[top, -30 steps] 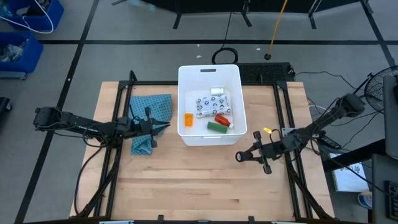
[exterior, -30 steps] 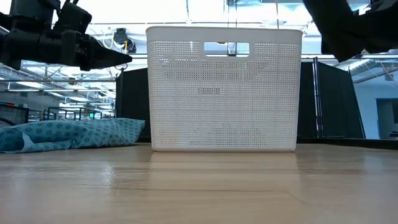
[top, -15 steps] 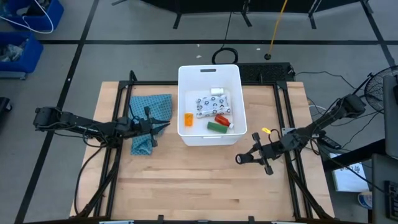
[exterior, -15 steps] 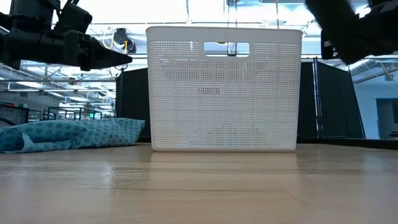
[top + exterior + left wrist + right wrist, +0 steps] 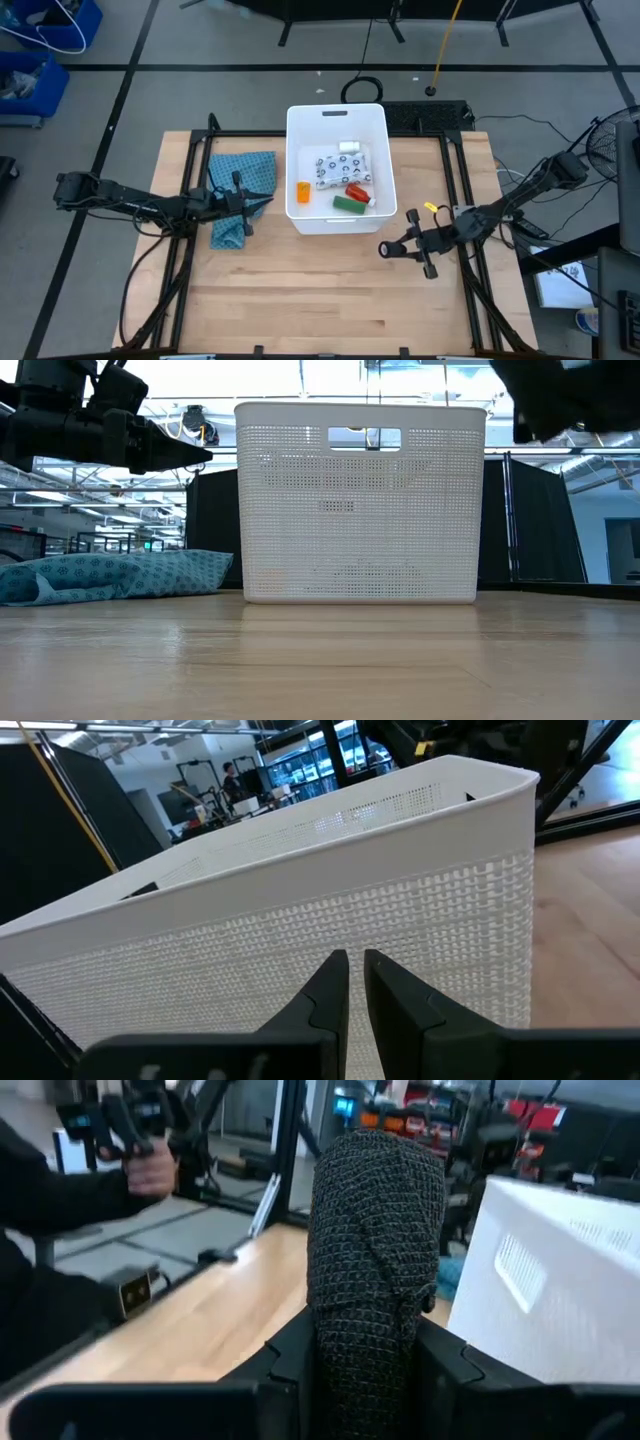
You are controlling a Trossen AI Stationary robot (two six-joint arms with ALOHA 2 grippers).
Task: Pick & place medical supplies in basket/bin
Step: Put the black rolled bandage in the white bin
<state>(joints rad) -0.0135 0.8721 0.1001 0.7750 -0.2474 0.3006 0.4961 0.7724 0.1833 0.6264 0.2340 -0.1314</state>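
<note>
Right now your right gripper [image 5: 387, 250] hangs above the bare wooden table [image 5: 330, 290], near the front right corner of the large white rectangular plastic tub [image 5: 336, 215] and apart from it. Its fingers are clamped on a black roll of stretchy bandage with a woven mesh surface [image 5: 375, 1270], which stands upright between them in the right wrist view.

Your left gripper [image 5: 268, 202] sits just beside the tub's left wall, over the edge of the crumpled teal patterned cloth [image 5: 238, 180]; its fingers [image 5: 330, 985] are nearly together, a thin gap between the tips, holding nothing.

Inside the tub you have the flat white dark-dotted packet [image 5: 340, 165], a white roll [image 5: 349, 147] at its far edge, the small orange bottle [image 5: 303, 190], the red white-capped bottle [image 5: 359, 192] and the green block [image 5: 347, 204].

A person's hand [image 5: 150, 1172] shows beyond the table in the right wrist view.
</note>
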